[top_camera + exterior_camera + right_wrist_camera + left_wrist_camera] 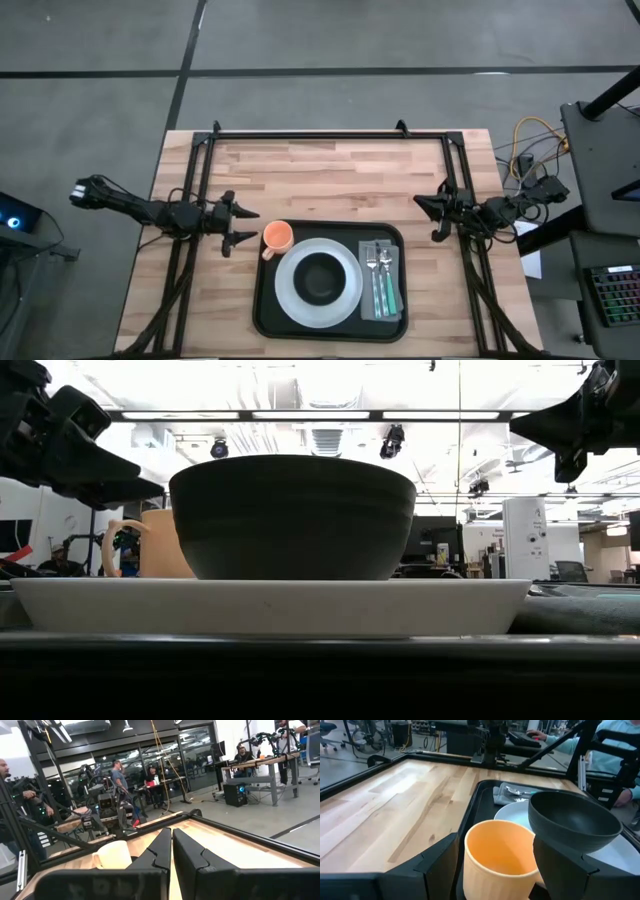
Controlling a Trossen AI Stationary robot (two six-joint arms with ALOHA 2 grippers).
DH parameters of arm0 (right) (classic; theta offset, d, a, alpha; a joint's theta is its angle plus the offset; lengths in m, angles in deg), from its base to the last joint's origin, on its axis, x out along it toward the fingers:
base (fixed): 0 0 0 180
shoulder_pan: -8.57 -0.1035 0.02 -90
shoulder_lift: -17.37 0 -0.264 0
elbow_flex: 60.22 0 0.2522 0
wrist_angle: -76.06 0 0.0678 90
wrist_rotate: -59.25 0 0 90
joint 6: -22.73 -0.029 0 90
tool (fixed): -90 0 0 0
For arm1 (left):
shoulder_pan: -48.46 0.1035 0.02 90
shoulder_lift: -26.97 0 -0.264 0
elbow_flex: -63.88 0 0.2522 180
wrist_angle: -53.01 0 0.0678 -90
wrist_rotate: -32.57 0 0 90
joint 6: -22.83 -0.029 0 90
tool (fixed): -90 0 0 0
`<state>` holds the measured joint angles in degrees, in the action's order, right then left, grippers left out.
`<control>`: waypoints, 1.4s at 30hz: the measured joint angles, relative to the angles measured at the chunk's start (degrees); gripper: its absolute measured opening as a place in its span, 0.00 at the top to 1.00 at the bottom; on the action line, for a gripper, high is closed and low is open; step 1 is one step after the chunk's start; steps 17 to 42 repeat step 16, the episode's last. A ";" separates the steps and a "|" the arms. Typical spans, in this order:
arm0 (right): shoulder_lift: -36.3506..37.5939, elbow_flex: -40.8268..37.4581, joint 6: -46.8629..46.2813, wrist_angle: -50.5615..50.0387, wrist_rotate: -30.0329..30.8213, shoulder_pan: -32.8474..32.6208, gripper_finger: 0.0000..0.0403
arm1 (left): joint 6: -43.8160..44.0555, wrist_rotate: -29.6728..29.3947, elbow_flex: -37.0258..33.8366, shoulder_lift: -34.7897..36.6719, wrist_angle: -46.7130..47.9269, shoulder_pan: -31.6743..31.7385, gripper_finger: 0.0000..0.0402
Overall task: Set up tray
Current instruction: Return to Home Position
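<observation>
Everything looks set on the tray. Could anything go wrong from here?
Possibly. The left hand sits open right beside the orange cup; a sideways swing as it leaves might tip the cup against the white plate. The right hand, shut, hangs near the far right corner of the tray; dropping low it could nudge it.

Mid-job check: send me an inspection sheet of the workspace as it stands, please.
Surface: wooden table, carrying the tray.
Job's things: tray holds white plate with black bowl on it, orange cup in one corner, grey napkin with cutlery lying on it.
Clutter: nothing seen.
Grippers: left gripper open, beside the orange cup; right gripper shut, off the tray's right side.
Cables: yellow cables off the table's right edge.
Surroundings: people in the room beyond; keyboard at right.
</observation>
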<state>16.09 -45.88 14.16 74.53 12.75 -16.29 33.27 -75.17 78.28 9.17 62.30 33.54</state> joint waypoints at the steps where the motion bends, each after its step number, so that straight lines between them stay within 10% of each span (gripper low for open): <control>1: 0.00 0.00 0.00 0.00 0.00 0.00 0.98 | 0.00 0.00 0.00 -0.22 0.00 -0.02 0.41; 42: 0.00 0.00 0.00 0.01 0.00 0.00 0.98 | -0.01 0.02 0.00 -2.57 0.00 -0.01 0.41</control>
